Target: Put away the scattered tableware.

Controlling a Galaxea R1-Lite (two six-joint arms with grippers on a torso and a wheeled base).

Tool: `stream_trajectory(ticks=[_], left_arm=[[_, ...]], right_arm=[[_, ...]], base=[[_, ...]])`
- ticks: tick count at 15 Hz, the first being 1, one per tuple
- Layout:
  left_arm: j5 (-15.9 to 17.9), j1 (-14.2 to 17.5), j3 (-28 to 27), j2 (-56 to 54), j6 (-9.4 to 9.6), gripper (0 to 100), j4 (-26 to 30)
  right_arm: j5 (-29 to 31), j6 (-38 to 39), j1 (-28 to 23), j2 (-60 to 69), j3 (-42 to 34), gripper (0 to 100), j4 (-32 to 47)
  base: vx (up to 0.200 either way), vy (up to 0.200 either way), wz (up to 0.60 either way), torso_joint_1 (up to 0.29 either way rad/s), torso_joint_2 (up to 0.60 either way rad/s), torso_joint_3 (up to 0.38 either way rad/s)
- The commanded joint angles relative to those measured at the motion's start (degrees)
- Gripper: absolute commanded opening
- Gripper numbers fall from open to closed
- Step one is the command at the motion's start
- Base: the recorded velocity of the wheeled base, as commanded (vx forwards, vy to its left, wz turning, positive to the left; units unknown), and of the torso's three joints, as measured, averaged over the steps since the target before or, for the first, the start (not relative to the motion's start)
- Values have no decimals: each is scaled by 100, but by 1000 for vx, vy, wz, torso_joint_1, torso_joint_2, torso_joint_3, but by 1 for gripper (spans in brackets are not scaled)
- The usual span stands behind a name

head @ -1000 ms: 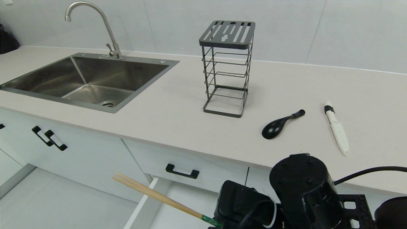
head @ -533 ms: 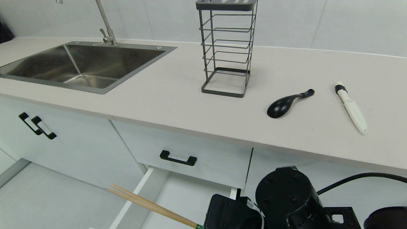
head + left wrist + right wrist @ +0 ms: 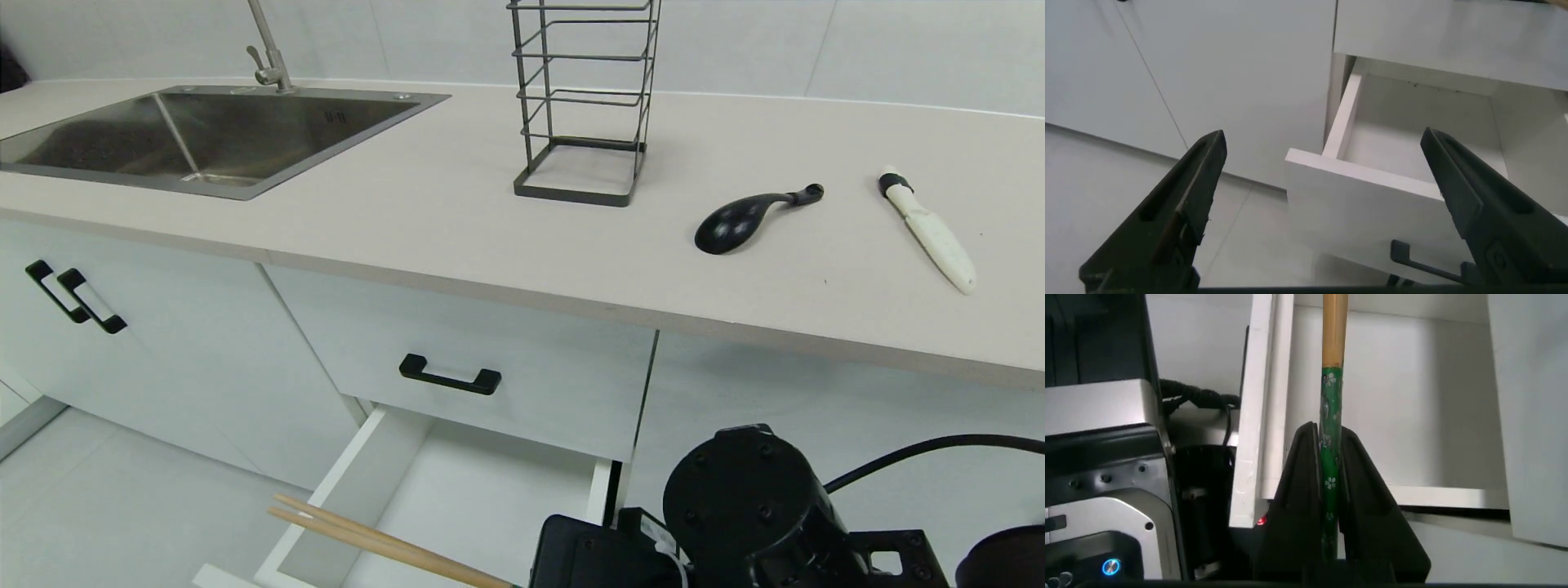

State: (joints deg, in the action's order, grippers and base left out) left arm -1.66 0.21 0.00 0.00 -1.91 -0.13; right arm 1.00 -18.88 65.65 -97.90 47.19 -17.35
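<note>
Over open drawer (image 3: 359, 482): noted chopsticks (image 3: 384, 543) pinched at green end by R gripper (image 3: 1329, 449), tips near side wall. Found L gripper (image 3: 1331, 180) spread, empty. Logged spoon (image 3: 735, 222), knife (image 3: 931, 237) lying on counter (image 3: 408, 220). Risk: if released askew, could catch rim, fall outside.

Chopsticks (image 3: 384, 545): pale wood, smooth, matt; green patterned coating near the gripped end, faint gloss.
Bench (image 3: 408, 220): beige, smooth, matt, stone-like.
Sink (image 3: 212, 131): brushed steel, dull sheen.
Tap (image 3: 265, 49): polished metal.
Rack (image 3: 581, 98): thin dark metal wire, matt coat.
Spoon (image 3: 739, 222): black, glossy, plastic by look.
Sheathed knife (image 3: 931, 237): cream matt plastic, black band at one end.
Drawer (image 3: 359, 474) and cabinet fronts (image 3: 163, 367): white, smooth, satin.
Drawer pull (image 3: 450, 376): black, matt.
Left end effector (image 3: 1321, 143), right end effector (image 3: 1331, 433): black matt fingers, plastic by look.
</note>
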Motion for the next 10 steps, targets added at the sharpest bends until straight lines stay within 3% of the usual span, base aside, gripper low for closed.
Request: stream_trajectory(ticks=[1, 5, 10], left_arm=[[-10, 6, 0, 0, -2, 100, -4], [-1, 6, 0, 0, -2, 100, -4], [-1, 6, 0, 0, -2, 100, -4]], right_arm=[[216, 7, 1, 280, 45, 0, 390], [401, -274, 1, -220, 546, 0, 293], [630, 315, 185, -1249, 1293, 0, 285]], base=[[0, 0, 0, -17, 124, 27], [0, 0, 0, -1, 73, 31], [0, 0, 0, 0, 0, 0]])
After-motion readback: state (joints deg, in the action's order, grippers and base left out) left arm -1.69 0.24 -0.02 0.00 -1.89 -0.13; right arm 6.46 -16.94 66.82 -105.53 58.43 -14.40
